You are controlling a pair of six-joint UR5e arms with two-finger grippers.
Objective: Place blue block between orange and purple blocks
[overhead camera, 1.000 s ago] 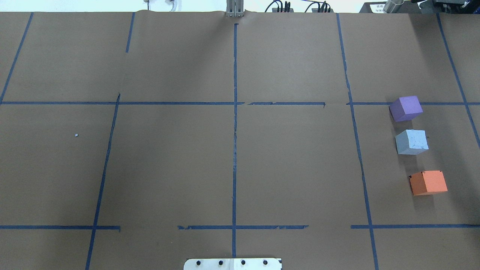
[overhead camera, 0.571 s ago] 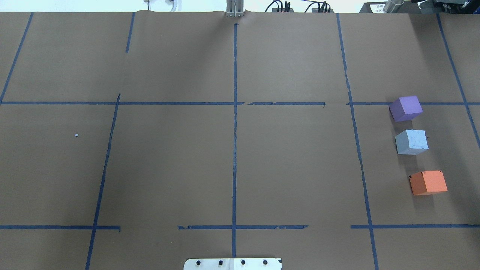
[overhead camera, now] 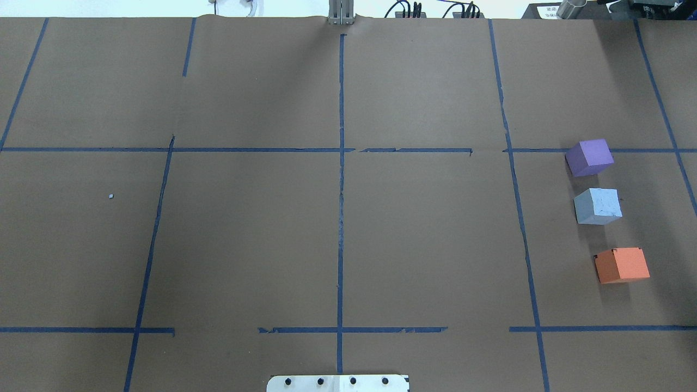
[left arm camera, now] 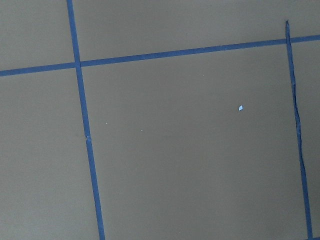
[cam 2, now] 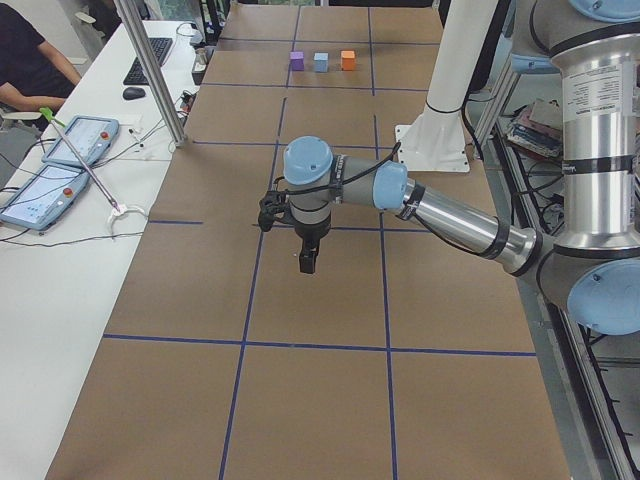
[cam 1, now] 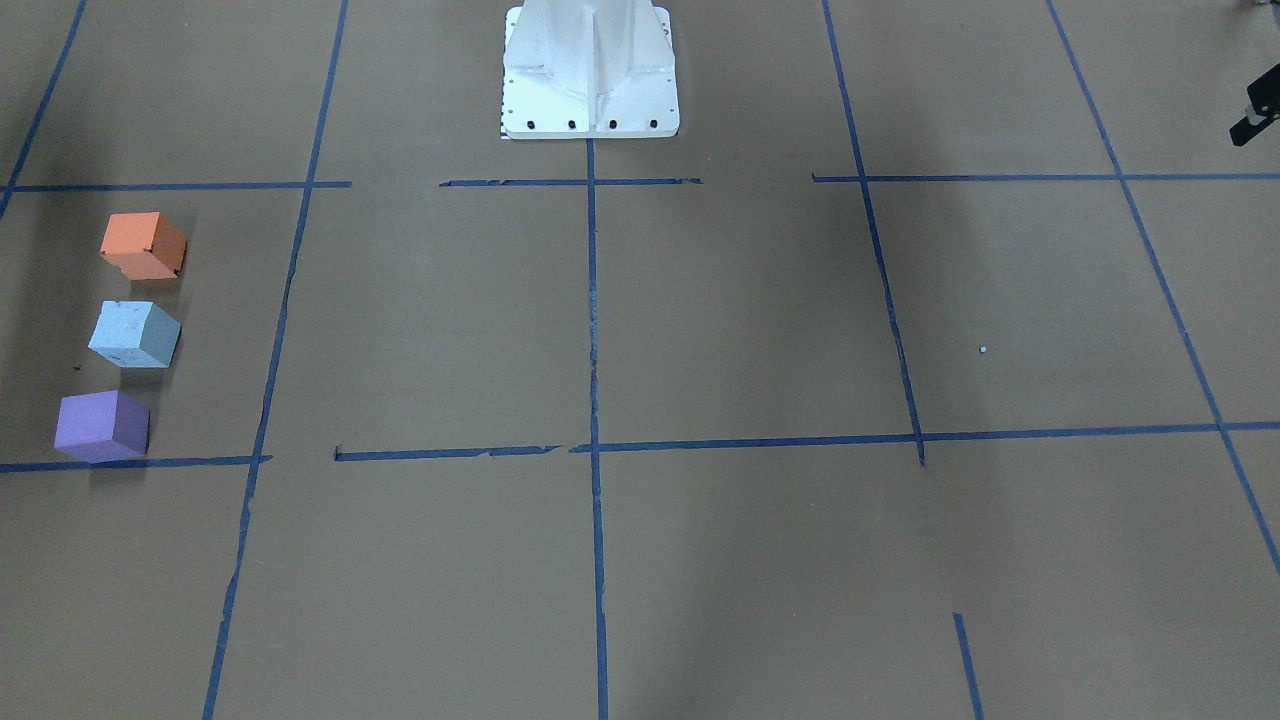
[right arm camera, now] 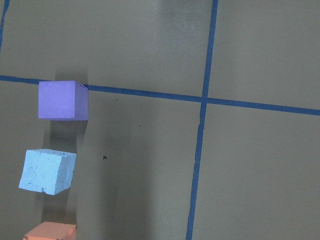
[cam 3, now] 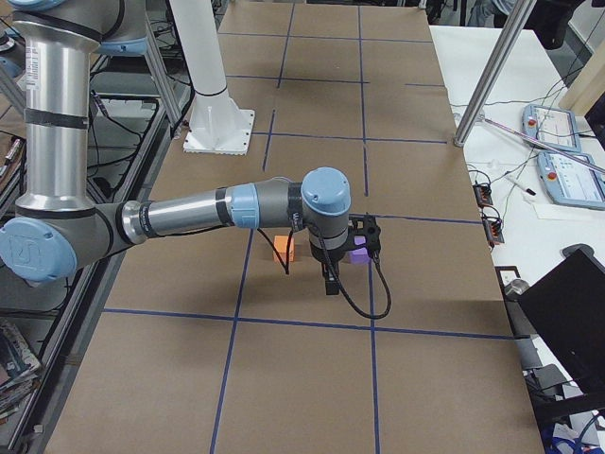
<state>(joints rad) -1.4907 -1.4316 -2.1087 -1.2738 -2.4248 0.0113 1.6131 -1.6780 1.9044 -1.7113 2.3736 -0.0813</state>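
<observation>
Blue block rests between orange block and purple block.

Purple block, speckled blue block, orange block (brown table, blue tape)

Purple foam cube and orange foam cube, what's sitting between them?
A light blue foam cube, touching neither the purple foam cube nor the orange foam cube, in the overhead view.

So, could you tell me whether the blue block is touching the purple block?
No, the blue block sits apart from the purple block, with a clear gap between them.
</observation>
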